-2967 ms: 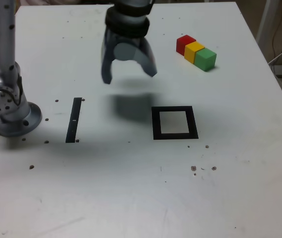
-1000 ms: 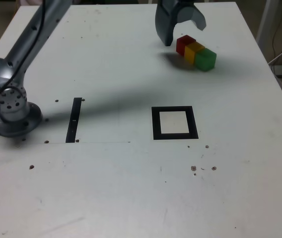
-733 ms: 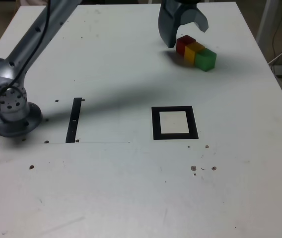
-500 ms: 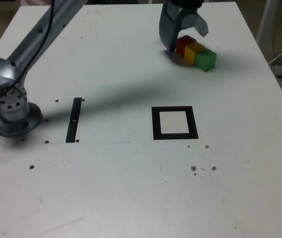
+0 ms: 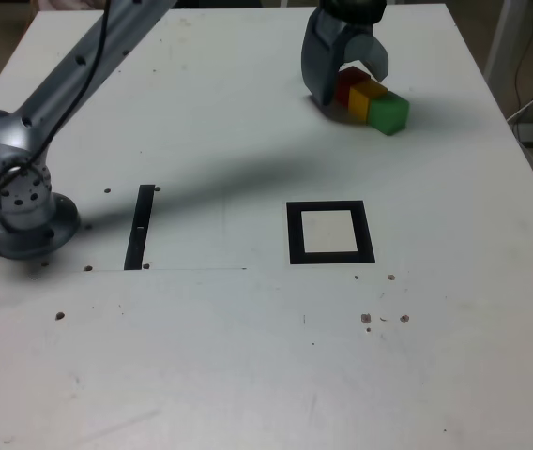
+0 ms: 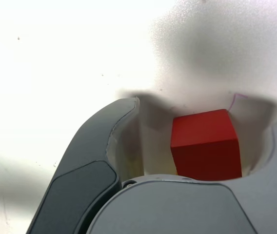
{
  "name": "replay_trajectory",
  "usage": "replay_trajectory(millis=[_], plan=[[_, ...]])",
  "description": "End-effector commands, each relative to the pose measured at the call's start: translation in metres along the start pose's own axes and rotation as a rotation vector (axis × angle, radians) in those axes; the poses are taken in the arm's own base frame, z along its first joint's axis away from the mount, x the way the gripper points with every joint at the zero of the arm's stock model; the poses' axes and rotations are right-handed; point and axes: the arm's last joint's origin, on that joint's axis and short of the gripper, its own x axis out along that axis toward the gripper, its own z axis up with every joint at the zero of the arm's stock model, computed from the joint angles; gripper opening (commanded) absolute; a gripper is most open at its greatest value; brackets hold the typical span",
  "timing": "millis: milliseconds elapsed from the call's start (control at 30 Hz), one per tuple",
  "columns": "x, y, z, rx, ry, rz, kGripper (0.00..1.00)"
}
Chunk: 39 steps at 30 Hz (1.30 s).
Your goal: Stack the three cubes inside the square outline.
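Pincer (image 5: 352,89) open, jaws around red cube (image 6: 206,146), gaps both sides, no grip. Yellow cube (image 5: 365,101) crowds red's side, just beside pincer; green cube (image 5: 388,112) next in row, farther out. Square outline (image 5: 296,234) well apart from pincer, black strip (image 5: 139,230) farther still, toward the exterior view's left.

I'm seeing a straight black strip (image 5: 140,228) lying flat on the white table (image 5: 201,356), well apart from its edges. Beyond the table, at the exterior view's right, a pale cable (image 5: 532,161) is hanging in a curve.
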Motion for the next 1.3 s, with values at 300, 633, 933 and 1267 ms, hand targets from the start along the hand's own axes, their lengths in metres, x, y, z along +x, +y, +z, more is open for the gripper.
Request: replay_trajectory(millis=[300,633,933,1267], plan=[[0.0,0.003,0.003,-0.007,-0.007,0.016,0.4],[0.001,0.003,0.003,-0.007,-0.001,0.013,0.38],[-0.004,0.003,0.002,0.006,-0.01,0.014,0.38],[-0.024,-0.001,-0.01,0.037,-0.036,0.019,0.38]])
